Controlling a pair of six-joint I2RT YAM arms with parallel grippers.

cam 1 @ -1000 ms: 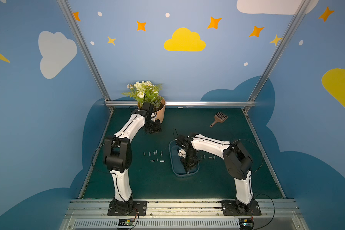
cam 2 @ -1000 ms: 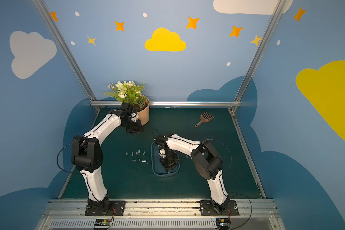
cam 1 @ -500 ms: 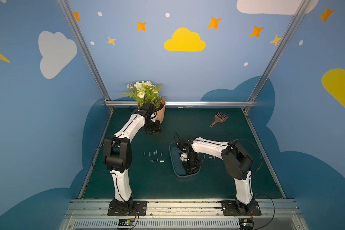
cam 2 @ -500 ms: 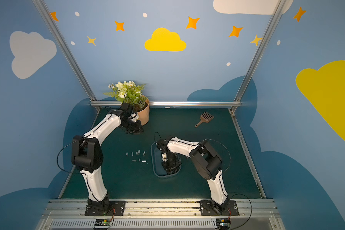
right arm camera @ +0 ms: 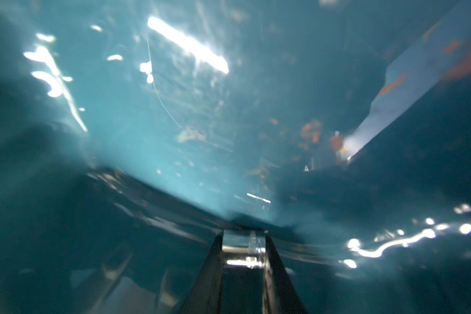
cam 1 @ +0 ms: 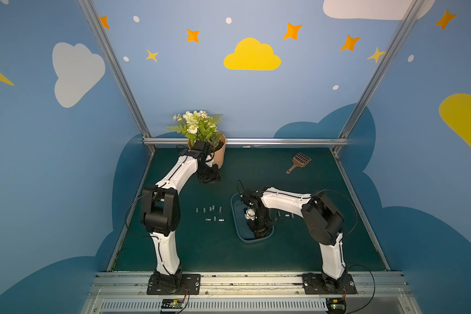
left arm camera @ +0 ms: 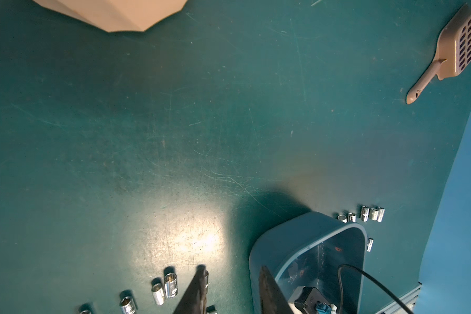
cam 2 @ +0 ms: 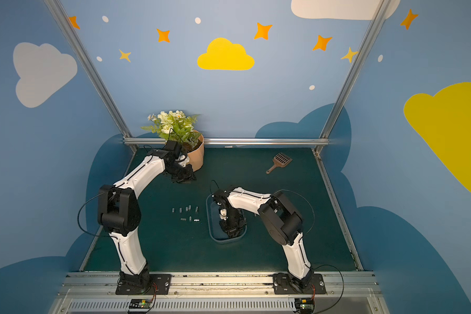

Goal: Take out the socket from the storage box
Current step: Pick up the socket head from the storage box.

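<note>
Socket (right arm camera: 242, 252): inside the storage box (cam 1: 253, 240), at its near end.
Right jaws: pinching the socket.
Left jaws: slightly spread, empty, far left beside the flowerpot (cam 1: 219, 153).
Loose sockets (cam 1: 210, 213): on the worktop (cam 1: 310, 244), left of the box.

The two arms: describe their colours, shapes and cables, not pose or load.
Left arm and right arm have glossy white rounded links, bulky black joint housings and black base plates on a metal rail. Thin black cables loop out near the joints. Left claw and right claw each show two slim dark tapering fingers.
</note>
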